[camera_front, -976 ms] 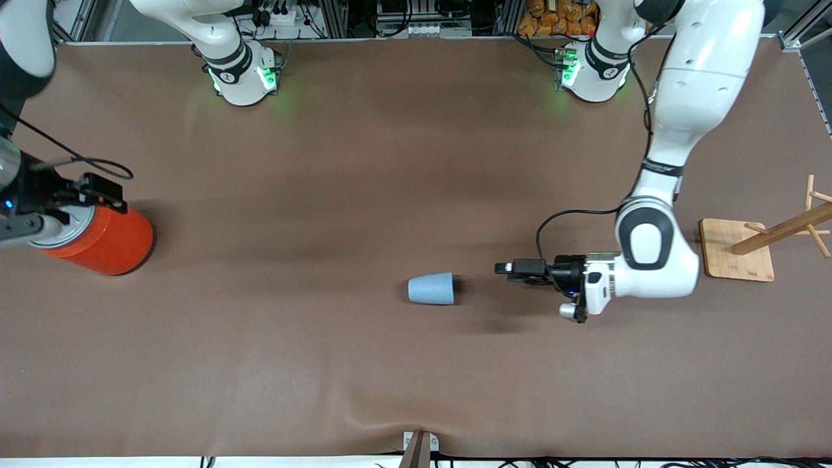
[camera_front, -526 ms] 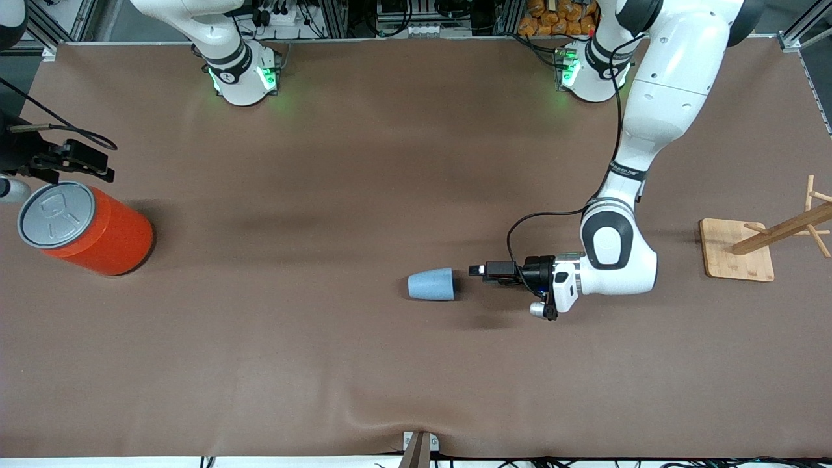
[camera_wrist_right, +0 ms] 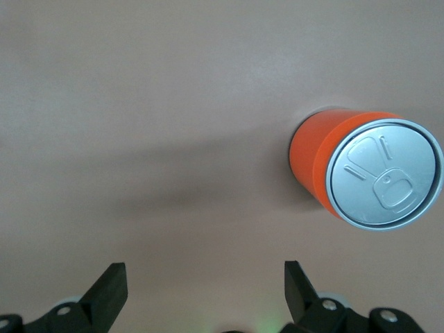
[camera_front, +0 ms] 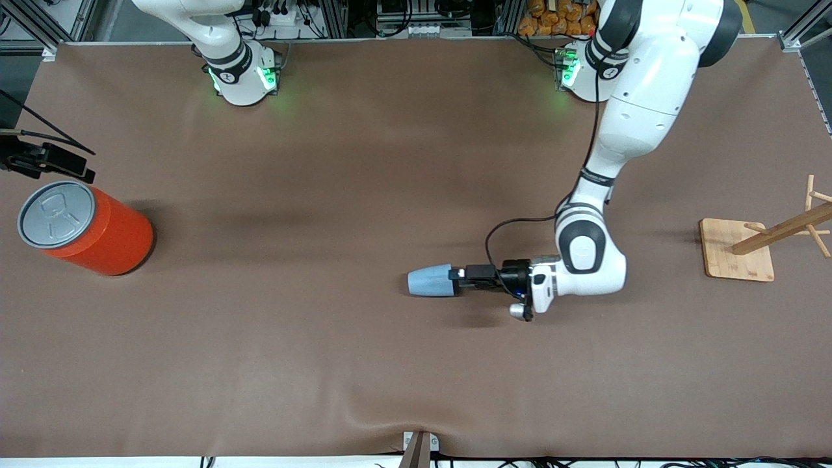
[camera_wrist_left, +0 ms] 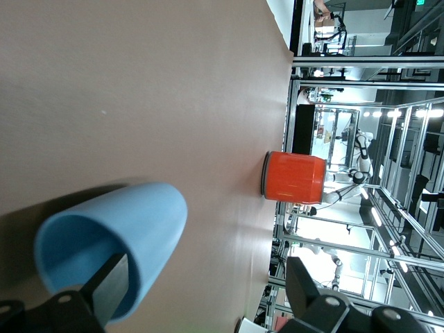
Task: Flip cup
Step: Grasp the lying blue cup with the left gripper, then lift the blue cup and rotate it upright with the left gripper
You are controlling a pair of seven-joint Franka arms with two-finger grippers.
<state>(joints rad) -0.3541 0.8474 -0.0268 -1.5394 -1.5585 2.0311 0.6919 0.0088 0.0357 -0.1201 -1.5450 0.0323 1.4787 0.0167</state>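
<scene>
Your cup (camera_front: 429, 281) lies on its side, well apart from the orange can (camera_front: 88, 229), toward the left arm's end; the left gripper (camera_front: 459, 280) is spread at its mouth, one finger (camera_wrist_left: 109, 288) inside, holding nothing yet; close off-centre and the rim may squirt free. The right gripper (camera_wrist_right: 201, 286) waits open above the can.

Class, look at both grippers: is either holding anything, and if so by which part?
Nothing is held. The left gripper is open, one finger inside the mouth of the lying cup; the right gripper is open above the table.
</scene>
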